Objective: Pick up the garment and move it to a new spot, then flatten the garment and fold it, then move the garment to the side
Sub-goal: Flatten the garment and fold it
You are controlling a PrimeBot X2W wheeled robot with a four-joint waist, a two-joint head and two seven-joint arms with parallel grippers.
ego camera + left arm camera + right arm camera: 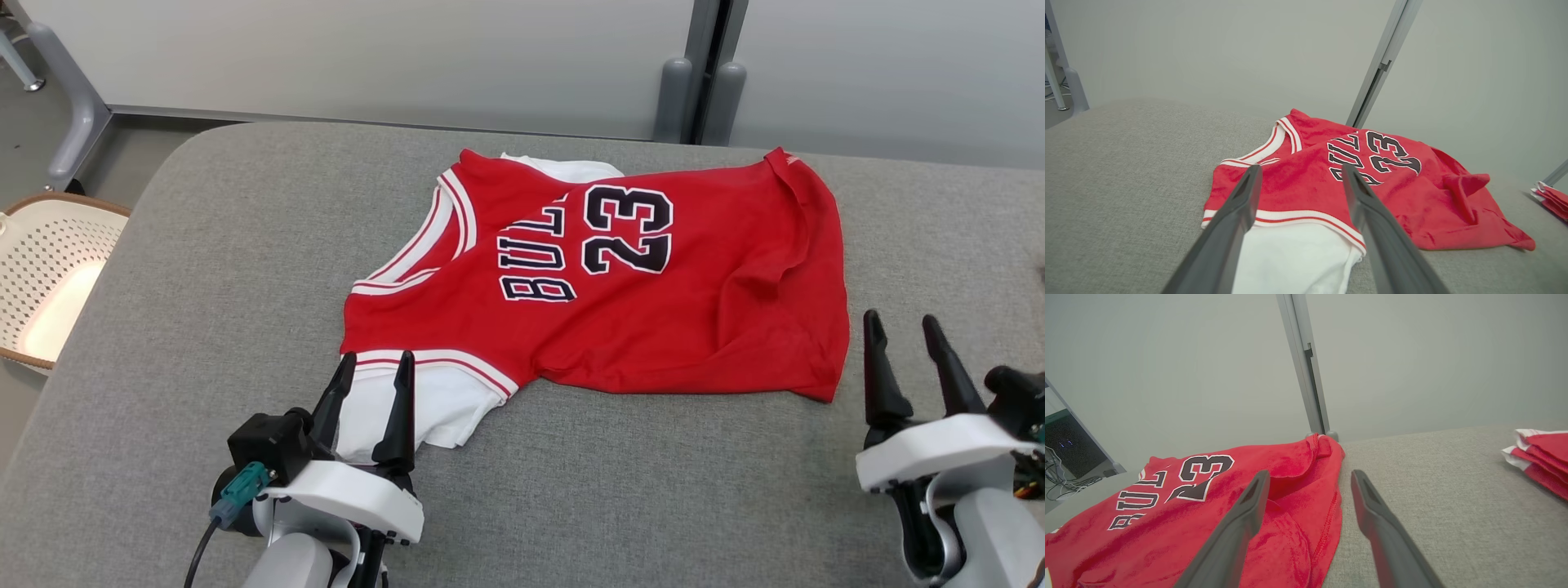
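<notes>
Both end effectors stand fingers apart, empty: left end effector (377,359) over the near white edge of the rumpled red "23" basketball jersey (653,327), right end effector (901,318) just beside its right edge. I'd have you pinch opposite corners and lift evenly. Beyond lie the grey padded fabric surface (204,286), a white perforated basket (49,269) and pale wall panels (408,57).

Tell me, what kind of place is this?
Probably a test room or workshop for practising folding clothes: a red jersey lies on a grey padded table, plain partition panels stand behind it, and a white basket sits beside the table.
</notes>
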